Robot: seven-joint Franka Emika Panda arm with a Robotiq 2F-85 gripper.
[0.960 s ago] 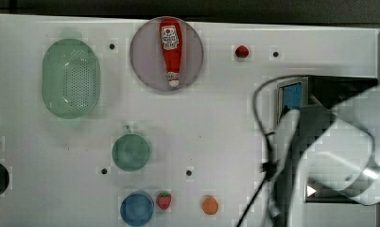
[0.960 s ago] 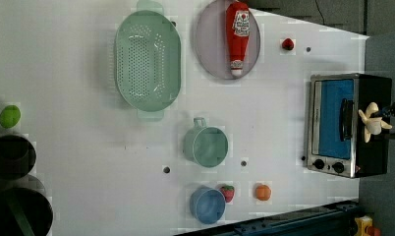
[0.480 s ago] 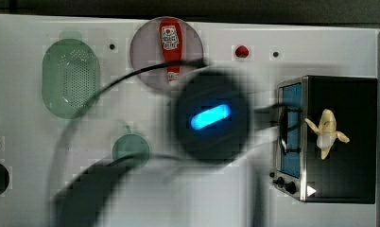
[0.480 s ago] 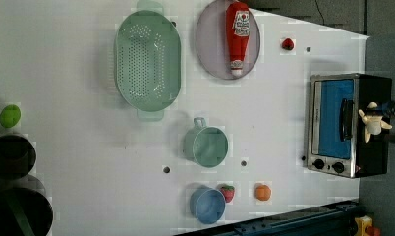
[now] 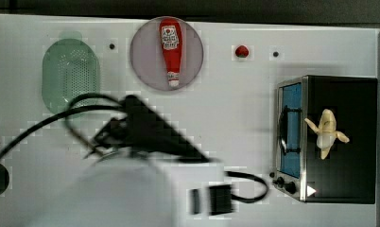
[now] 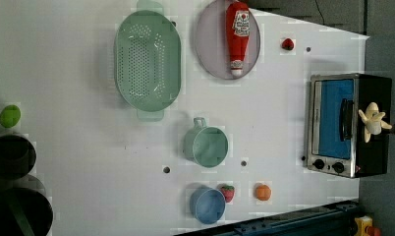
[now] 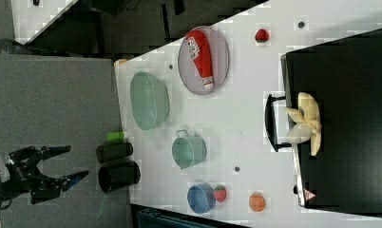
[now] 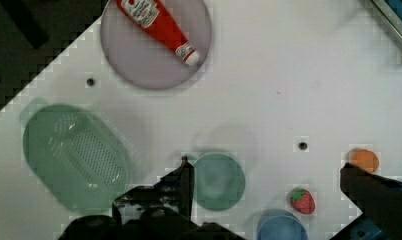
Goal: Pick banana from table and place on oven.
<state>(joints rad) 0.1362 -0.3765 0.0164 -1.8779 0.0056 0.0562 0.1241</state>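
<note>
The table (image 6: 284, 123) is carrying the whole layout. The oven (image 5: 349, 142) is standing at the top view's right, its black roof facing up and its glass door facing the top view's left. The green colander (image 6: 147, 61) is sitting at the left view's upper middle, well apart from the oven. The gripper (image 7: 63, 167) is hanging high above the table at the right view's lower left, its fingers spread wide and holding nothing. The banana (image 5: 326, 133) is lying on the oven roof, peel flaps splayed.
</note>
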